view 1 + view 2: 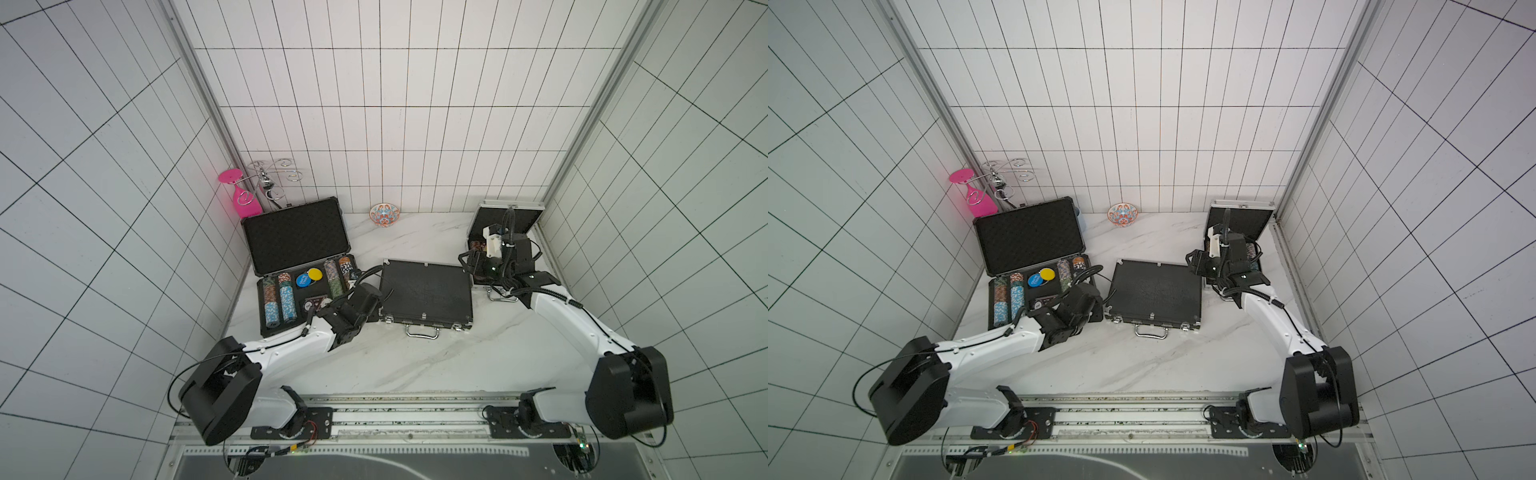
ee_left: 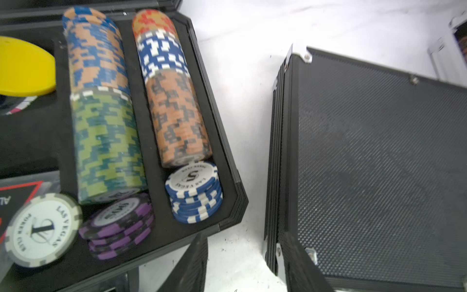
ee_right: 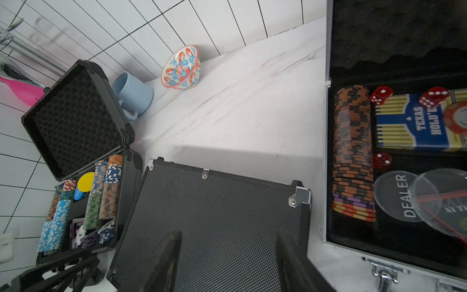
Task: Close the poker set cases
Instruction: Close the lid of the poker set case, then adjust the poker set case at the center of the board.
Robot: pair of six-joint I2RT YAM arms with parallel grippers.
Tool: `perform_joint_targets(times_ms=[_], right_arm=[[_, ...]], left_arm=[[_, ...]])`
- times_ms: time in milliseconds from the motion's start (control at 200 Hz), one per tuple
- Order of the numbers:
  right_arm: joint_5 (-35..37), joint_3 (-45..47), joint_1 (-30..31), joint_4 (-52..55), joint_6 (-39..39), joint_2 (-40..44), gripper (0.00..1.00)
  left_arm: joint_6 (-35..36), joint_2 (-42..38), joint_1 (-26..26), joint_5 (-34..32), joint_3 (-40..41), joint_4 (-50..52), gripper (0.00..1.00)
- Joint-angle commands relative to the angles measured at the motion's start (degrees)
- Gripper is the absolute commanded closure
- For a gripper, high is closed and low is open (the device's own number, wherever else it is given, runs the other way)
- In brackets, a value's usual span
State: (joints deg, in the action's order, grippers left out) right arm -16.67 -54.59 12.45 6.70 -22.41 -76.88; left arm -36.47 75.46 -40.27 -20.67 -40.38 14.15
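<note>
Three poker set cases lie on the marble table. The large ribbed black one [image 1: 295, 241] at the left is open, lid upright, chips [image 2: 106, 141] in its base. In the middle, the medium black one [image 1: 426, 293] is closed, handle toward the front. At the back right the small silver one [image 1: 509, 220] is open, showing chips, dice and cards [image 3: 409, 121]. My left gripper [image 2: 242, 263] is open and low in the gap between the large and medium cases, holding nothing. Above the medium case's right rear part, my right gripper [image 3: 227, 255] hangs open and empty.
A patterned bowl [image 1: 384, 215] stands at the back wall. A blue mug [image 3: 132, 94] lies behind the large case's lid. A pink glass [image 1: 243, 199] hangs on a wire rack [image 1: 274, 174] in the back left corner. Tiled walls close in three sides.
</note>
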Motion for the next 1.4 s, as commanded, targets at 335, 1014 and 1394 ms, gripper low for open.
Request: perform_joint_targets(times_ms=[335,1014,1394], right_arm=[[1.08,2.67,5.44,-0.11,-0.61,-0.68,0.40],[10.77,11.10,6.28,3.45,-1.63,0.33,0.37],[9.46,15.49,3.30,0.34,-2.06,-2.88,0.35]], left_arm=[[6.17,8.80,-0.89,14.62,-8.34,-2.14,0.71],[3.59,13.25,-0.81,14.97,-0.40,-6.73,0.78],[3.58,11.64,-0.86,14.85,-0.42,-6.11,0.77]])
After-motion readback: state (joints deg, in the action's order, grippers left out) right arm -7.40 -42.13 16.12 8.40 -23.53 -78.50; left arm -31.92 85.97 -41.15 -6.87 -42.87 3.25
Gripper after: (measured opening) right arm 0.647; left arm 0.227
